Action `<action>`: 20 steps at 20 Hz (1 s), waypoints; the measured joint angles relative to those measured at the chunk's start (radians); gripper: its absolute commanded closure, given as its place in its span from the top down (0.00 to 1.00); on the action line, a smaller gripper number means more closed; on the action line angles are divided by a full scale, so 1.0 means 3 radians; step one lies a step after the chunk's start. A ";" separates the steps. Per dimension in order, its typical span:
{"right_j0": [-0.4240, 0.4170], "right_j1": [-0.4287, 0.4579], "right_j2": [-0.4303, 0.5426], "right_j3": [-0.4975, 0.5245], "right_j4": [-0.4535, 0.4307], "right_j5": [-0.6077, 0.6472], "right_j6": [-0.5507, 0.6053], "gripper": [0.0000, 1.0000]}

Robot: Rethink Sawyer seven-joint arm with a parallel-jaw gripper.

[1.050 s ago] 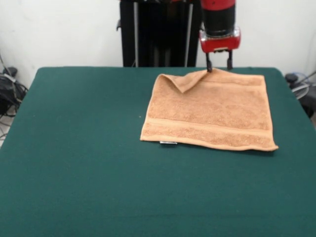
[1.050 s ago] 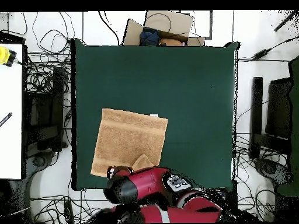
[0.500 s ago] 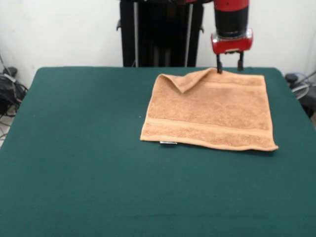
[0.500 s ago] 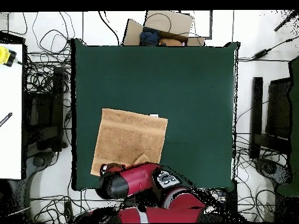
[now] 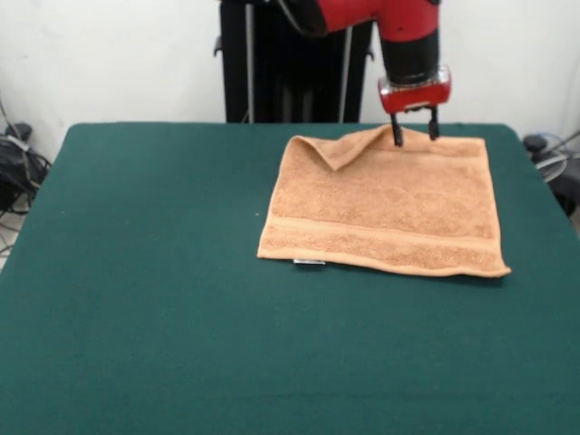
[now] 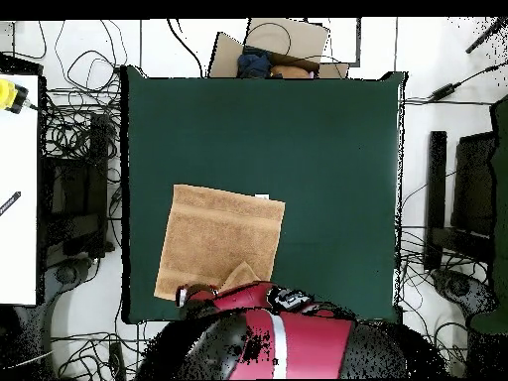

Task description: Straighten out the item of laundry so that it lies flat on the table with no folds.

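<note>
My hand (image 5: 413,138) hung open, fingers spread, empty, just above the towel's (image 5: 390,213) far edge beside the turned-over corner flap (image 5: 340,147). The towel lay mostly flat toward one side of the green surface (image 5: 154,299). Closing off the flap, I judged, would bunch cloth and add folds.

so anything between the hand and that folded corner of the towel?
Nothing visible. The hand, fingers apart, sits right at the towel's far edge, just beside the folded-over corner. Only bare table surrounds the towel, so the corner has room to unfold.
</note>
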 measured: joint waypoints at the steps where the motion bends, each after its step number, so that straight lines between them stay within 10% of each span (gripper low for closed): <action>1: -0.0017 0.0026 -0.0001 0.0000 -0.0032 -0.0035 0.0000 1.00; 20: -0.0367 0.0189 -0.0008 0.0018 -0.0413 -0.0216 0.0000 1.00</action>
